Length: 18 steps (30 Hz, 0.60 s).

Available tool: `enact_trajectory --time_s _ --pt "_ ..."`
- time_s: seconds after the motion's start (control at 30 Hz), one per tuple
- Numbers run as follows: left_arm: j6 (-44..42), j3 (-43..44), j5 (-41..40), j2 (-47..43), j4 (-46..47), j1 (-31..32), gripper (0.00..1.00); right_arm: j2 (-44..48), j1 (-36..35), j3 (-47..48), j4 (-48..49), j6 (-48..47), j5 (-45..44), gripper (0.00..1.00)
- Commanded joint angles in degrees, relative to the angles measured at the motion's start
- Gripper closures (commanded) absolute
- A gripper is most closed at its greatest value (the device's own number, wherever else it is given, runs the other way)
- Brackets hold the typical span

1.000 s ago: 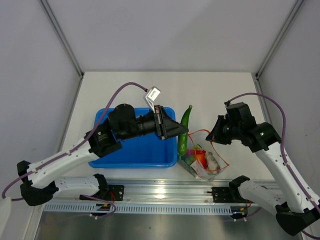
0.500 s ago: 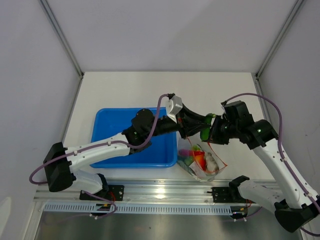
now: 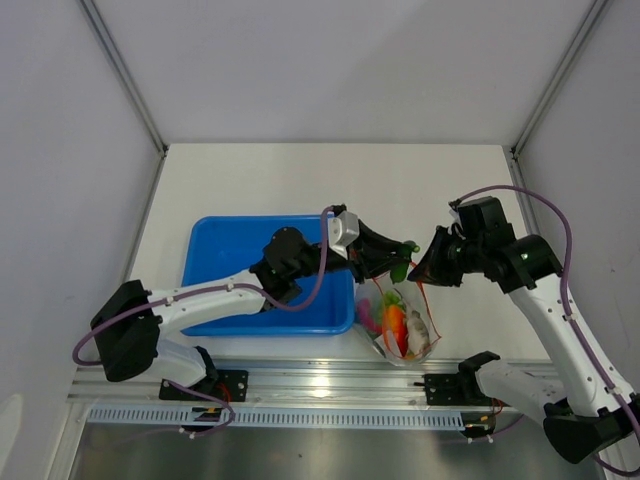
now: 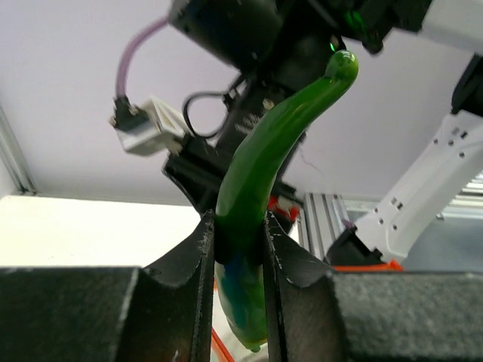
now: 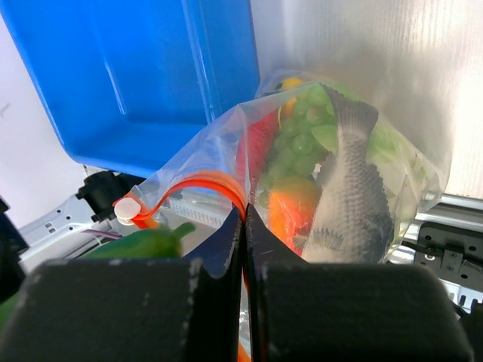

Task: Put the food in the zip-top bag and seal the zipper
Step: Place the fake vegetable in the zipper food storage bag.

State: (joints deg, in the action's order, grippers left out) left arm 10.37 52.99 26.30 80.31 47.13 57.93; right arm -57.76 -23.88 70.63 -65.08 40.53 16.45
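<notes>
From above, loading seems in hand, the left pincer (image 3: 388, 262) needing next to lower the green pepper (image 3: 404, 262) into the zip-top bag (image 3: 400, 330) just beneath it; its wrist view shows the green pepper pinched between its fingers; the right pincer (image 5: 243, 216), in its own view, is pressed together on the zipper (image 5: 198, 183).

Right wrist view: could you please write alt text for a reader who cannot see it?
The right gripper is shut on the orange zipper of a clear bag. Inside lie a grey fish, green grapes and an orange food. A blue tray is behind, a green pepper at lower left.
</notes>
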Motion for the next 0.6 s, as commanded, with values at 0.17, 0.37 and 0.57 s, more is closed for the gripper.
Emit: enact_trajectory --time_s 0.17,0.37,0.57 --pt "-5.4 -3.8 4.4 -1.6 -0.5 -0.3 0.92 -0.3 2.1 2.0 1.8 1.9 4.4 1.0" --pt "-12.7 -4.9 1.9 -2.9 -8.1 -0.3 0.74 -1.4 3.5 1.5 3.4 2.9 7.5 1.0" --pt "-17.2 -4.7 -3.2 -4.3 -12.6 -0.3 0.01 -1.9 4.4 0.8 3.8 3.4 9.0 1.0"
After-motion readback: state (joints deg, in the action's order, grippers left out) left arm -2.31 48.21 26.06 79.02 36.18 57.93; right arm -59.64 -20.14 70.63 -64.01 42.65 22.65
